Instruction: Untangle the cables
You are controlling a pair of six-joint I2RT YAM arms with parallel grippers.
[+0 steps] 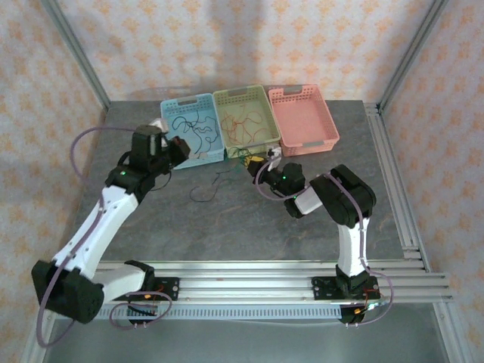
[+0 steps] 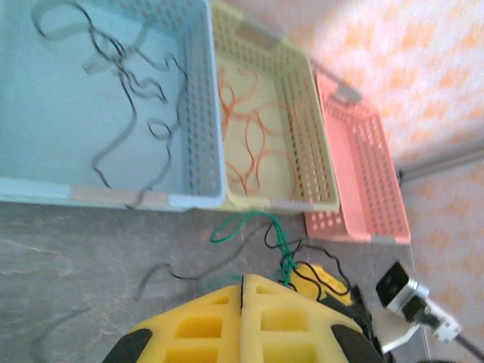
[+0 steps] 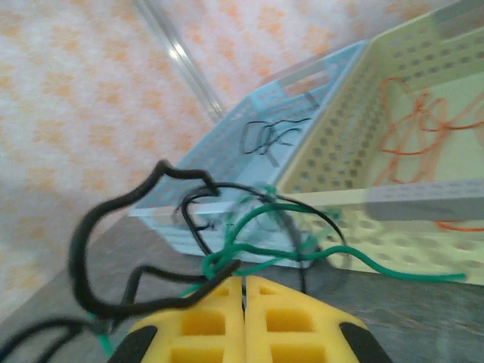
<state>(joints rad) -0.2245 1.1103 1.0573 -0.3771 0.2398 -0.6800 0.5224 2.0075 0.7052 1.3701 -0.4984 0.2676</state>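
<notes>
In the overhead view, the left gripper (image 1: 184,145) is sitting at the left of the centre, its tip reaching the near wall of the blue basket (image 1: 187,100). In its own wrist view its yellow fingers (image 2: 204,325) are pressing flat against each other with nothing showing between them. Inside the blue basket, black cables (image 1: 195,125) are lying as loose squiggles across the floor. Just below that basket, a loose black strand (image 1: 214,185) is curling on the grey table (image 1: 227,227), apart from both grippers. In the upper middle of the frame, the yellow-green basket (image 1: 240,92) is holding red-orange cables (image 1: 243,125) spread in open loops. In front of its near wall, a tangle (image 2: 283,246) of green and black wires is bunching just off the table. The right gripper (image 1: 257,164) is meeting it from the right. In the right wrist view its fingers (image 3: 280,325) are closing together on that tangle, with green and black loops springing out from the tip. At the upper right, the pink basket (image 1: 306,121) is standing touching the yellow-green one.
</notes>
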